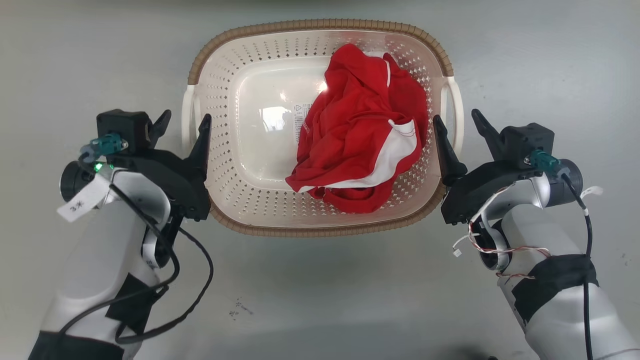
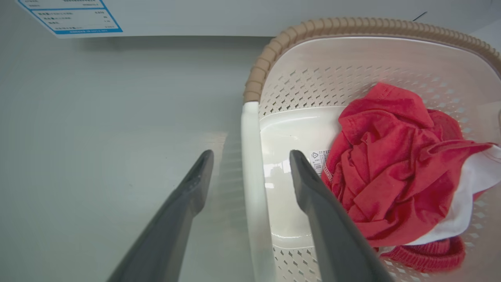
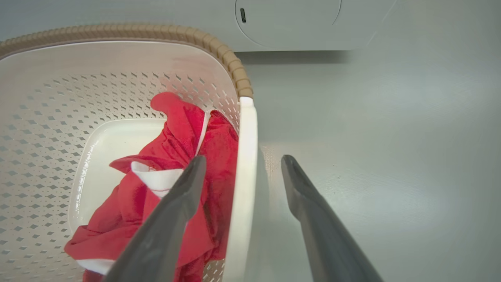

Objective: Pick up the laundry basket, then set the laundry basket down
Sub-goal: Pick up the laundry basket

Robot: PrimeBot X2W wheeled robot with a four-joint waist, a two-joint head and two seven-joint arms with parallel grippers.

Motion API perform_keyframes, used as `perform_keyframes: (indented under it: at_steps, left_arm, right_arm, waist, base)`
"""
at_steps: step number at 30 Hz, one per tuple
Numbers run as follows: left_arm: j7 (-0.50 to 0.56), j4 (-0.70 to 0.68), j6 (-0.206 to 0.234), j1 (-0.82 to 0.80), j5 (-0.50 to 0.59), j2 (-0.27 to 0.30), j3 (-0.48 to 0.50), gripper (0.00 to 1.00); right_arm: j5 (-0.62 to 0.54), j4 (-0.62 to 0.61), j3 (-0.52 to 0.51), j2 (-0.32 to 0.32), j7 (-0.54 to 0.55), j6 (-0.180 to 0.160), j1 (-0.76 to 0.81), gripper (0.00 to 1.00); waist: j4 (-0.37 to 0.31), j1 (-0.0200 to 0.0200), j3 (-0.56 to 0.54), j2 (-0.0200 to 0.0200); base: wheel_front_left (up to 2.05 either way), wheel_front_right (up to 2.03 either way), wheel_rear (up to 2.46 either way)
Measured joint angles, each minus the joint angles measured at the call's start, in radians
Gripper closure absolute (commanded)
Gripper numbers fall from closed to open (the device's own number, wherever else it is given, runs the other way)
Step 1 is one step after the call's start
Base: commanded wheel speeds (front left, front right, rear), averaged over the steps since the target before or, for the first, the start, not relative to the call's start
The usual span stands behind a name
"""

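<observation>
Cream-white perforated plastic laundry basket (image 1: 260, 205) with a brown woven-look rim, upright on the smooth grey floor (image 1: 320, 290), mouth upward, long axis running left to right across the head view. The left gripper (image 1: 185, 117) straddles the white left loop handle (image 2: 252, 176) and the right gripper (image 1: 455, 116) the white right loop handle (image 3: 244, 176). Each is moderately spread, with one finger inside the basket, one outside and gaps on both sides. A crumpled red-and-white garment (image 1: 360, 135) lies inside, toward the right. A white appliance front (image 3: 287, 23) stands just beyond.
</observation>
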Motion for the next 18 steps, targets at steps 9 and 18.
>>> perform_keyframes:
  at_steps: [9,18]
  left_arm:
    - [0.050,0.141,-0.021,-0.073,-0.051,-0.031,0.009,0.00]
    - [0.067,0.242,-0.043,-0.129,-0.063,-0.055,0.022,1.00]
  right_arm:
    - [0.002,0.103,0.021,0.015,0.012,0.019,-0.064,0.00]
    - [0.010,0.181,0.031,0.035,0.000,0.038,-0.120,1.00]
  waist:
    - [-0.003,-0.0001,0.034,-0.0001]
    - [-0.005,-0.0001,0.053,-0.0001]
  base:
    - [0.00,0.00,0.00]
    - [0.00,0.00,0.00]
